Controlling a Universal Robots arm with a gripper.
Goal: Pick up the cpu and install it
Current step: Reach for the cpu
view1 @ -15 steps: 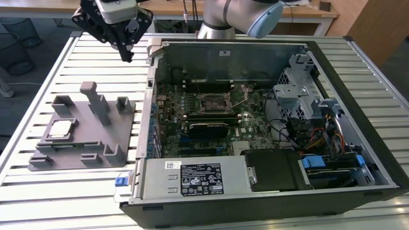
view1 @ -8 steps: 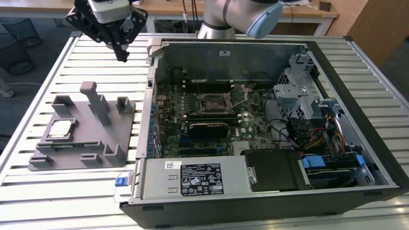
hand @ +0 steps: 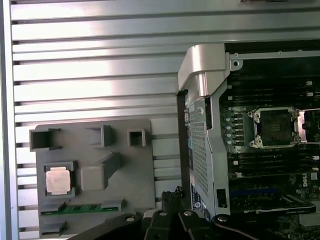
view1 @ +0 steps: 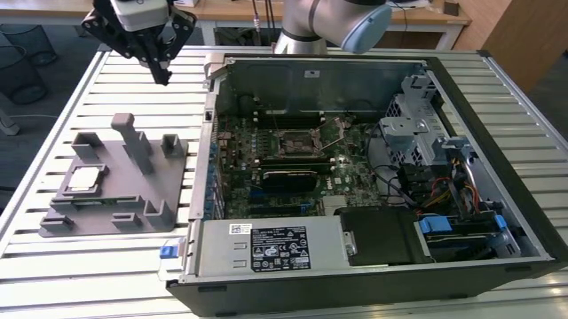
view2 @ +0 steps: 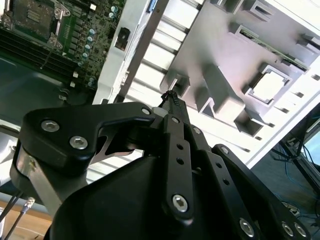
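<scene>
The cpu (view1: 86, 178) is a small pale square chip lying flat in a recess of the grey fixture tray (view1: 124, 216) on the exterior view's left; it also shows in both wrist views (view2: 268, 85) (hand: 58, 180). My gripper (view1: 161, 78) hangs high above the slatted table, behind the tray and well away from the cpu. Its black fingers (view2: 172, 107) meet at the tips with nothing between them, and the gripper (hand: 172, 192) shows in the first wrist view too. The motherboard socket (view1: 296, 141) (hand: 276, 127) sits uncovered inside the case.
The opened computer case (view1: 497, 73) fills the exterior view's right, with drive cages, cables and a power supply (view1: 266, 247) inside. Upright posts (view1: 133, 139) rise from the fixture tray. A memory stick (hand: 80, 208) lies in a tray slot.
</scene>
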